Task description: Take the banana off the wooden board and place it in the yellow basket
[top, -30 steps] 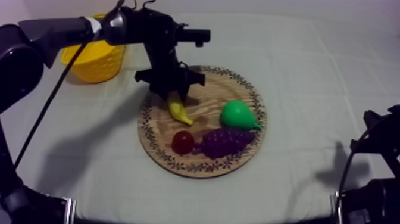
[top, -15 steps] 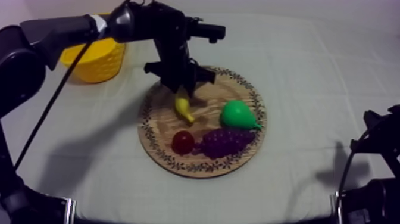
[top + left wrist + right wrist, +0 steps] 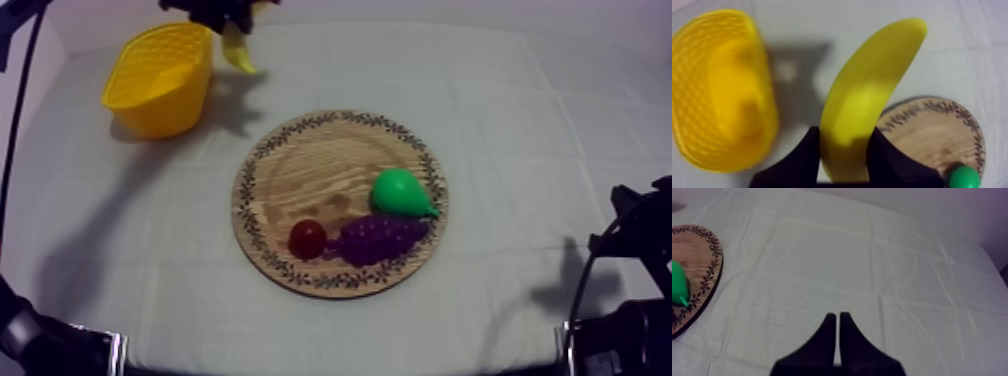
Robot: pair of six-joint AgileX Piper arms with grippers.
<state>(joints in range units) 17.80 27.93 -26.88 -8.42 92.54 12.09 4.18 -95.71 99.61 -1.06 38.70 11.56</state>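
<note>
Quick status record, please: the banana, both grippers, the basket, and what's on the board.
banana: curved yellow toy banana, held in the air beside the basket, not in it
left gripper: black two-fingered left gripper, shut on the banana
right gripper: right gripper, shut on nothing, over the grey-white cloth
basket: yellow latticed basket, nothing visible inside
board: round wooden board with patterned rim, holding a green pear, purple grapes and a small red fruit

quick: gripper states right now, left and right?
Left gripper: shut on the curved yellow toy banana, held in the air beside the yellow mesh basket.
Right gripper: shut on nothing, fingers together over the grey-white cloth.
</note>
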